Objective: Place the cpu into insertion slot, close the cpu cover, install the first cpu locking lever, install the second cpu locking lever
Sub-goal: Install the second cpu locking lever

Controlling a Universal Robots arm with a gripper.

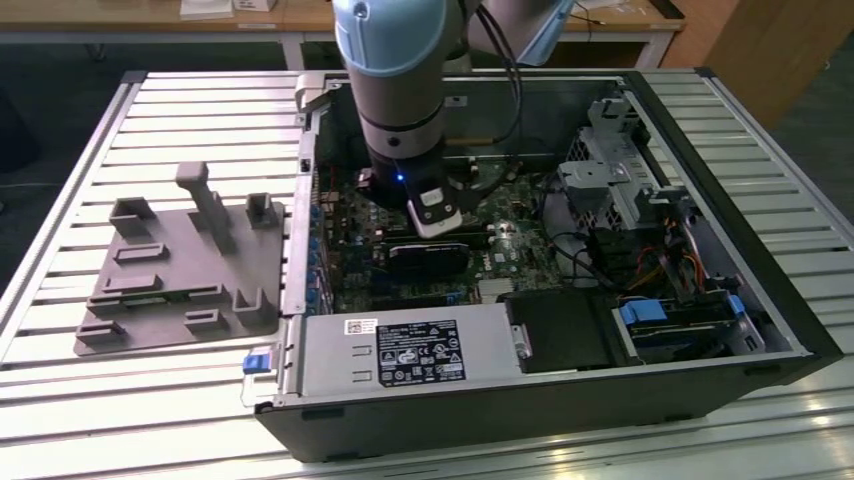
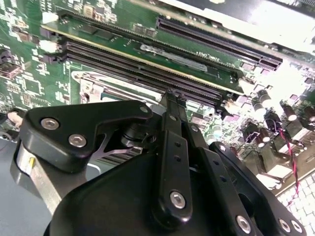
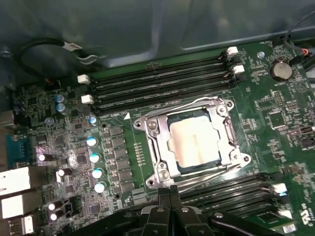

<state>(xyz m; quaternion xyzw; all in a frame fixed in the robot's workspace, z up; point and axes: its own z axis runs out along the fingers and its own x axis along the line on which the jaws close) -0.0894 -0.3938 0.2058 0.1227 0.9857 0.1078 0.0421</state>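
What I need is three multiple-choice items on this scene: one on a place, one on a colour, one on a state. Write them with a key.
1. Where is the grey fixture tray?
A. on the slatted table, at the exterior view's left of the computer case
B. inside the case
C. on the arm

2. What colour is the motherboard?
A. red
B. green
C. white

3. How is the cpu?
A. lying on the table
B. standing on edge
C. seated in the insertion slot, cpu cover down around it

Key: A, it stands on the slats beside the case; B, green shows around the slots; C, its silver face shows through the cover's window.
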